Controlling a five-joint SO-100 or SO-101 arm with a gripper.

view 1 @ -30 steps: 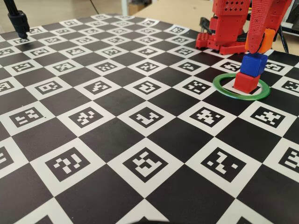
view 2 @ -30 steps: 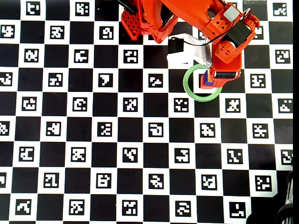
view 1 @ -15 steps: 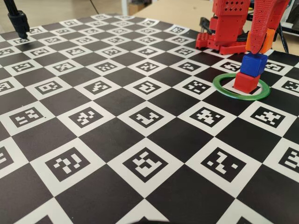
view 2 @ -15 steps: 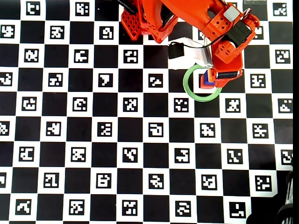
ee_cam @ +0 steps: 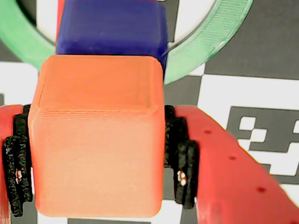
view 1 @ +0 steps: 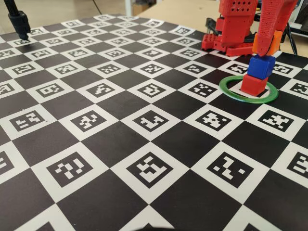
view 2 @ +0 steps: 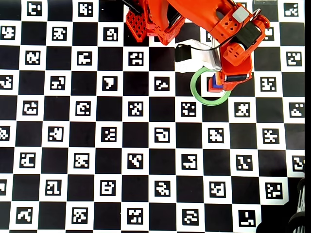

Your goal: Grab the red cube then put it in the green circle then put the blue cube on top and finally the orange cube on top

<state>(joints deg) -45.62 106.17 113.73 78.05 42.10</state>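
Checkered marker board [view 1: 120, 103] – hand [ee_cam: 93, 154] grips orange cube [ee_cam: 96, 140] above blue cube [view 1: 262, 67].

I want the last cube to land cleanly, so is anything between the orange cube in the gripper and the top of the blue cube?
Nothing visible. The gripper holds the orange cube just above the blue cube, which sits on the red cube inside the green ring. The blue cube's top looks bare.

Fixed view: low, oblique, across the checkered board [view 1: 120, 144], green circle [view 1: 248, 89] far right. Overhead view: straight down, whole board, circle [view 2: 210, 86] upper right. Wrist view: very close above the circle [ee_cam: 212, 44]. All three share that circle.
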